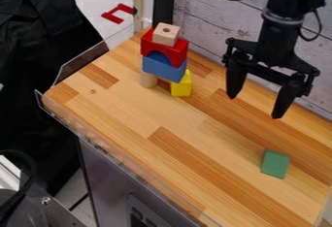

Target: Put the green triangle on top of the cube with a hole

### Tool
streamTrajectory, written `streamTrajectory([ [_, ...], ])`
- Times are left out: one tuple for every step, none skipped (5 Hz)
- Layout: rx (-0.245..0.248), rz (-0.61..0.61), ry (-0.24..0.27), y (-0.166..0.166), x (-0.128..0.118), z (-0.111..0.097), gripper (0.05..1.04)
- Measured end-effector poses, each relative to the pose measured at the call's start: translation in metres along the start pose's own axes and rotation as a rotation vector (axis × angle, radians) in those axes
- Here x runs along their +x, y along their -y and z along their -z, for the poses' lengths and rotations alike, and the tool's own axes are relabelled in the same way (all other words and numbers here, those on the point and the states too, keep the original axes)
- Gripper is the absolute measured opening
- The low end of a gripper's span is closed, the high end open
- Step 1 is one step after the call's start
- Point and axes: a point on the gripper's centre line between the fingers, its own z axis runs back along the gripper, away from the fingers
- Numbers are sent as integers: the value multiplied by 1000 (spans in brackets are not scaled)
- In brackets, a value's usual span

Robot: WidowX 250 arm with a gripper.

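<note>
Triangle (275, 164), green, lies on the wooden tabletop (129, 119) near its right-hand end in the camera view. Farther back, the black arm (285, 8) drops in from the top edge, its gripper (255, 107) pointing down with fingers spread wide and empty (rather like open tongs). Well apart from both, the cube with a hole (166, 35) tops a stack, resting on a red arch (151, 48).

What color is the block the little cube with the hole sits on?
Red, as the camera view shows.
</note>
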Motion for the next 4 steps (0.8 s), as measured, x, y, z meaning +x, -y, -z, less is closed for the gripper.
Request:
streamTrajectory([
  [10, -5, -35, -2, -3, 11, 999],
  [-30, -29, -2, 7, -4, 22, 999],
  [-46, 5, 13, 26, -5, 20, 999],
  [-71, -4, 1, 34, -5, 27, 999],
])
